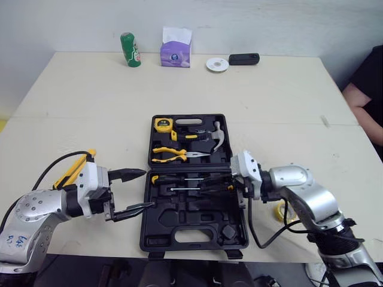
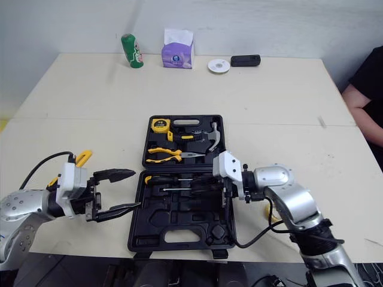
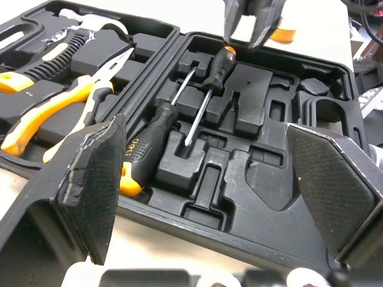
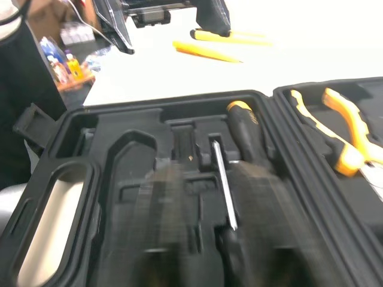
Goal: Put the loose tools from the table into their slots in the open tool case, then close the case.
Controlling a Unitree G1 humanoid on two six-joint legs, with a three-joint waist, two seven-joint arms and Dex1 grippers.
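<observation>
Tool case (image 1: 158, 230): open. Left gripper (image 1: 149, 189) jaws wide, empty; right gripper (image 3: 245, 40) jaws parted over screwdriver (image 3: 212, 75) (possibly unseated); could jam lid.

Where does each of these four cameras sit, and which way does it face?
Left eye view: on the head, facing forward and down at the table and open tool case; left arm and right arm show.
Right eye view: its stereo twin, same scene.
Left wrist view: on the left wrist, looking along its open fingers across the case at the right gripper.
Right wrist view: on the right wrist, facing the opposite way across the case, at the left gripper.
Shared: both wrist views show the screwdrivers and pliers.
</observation>
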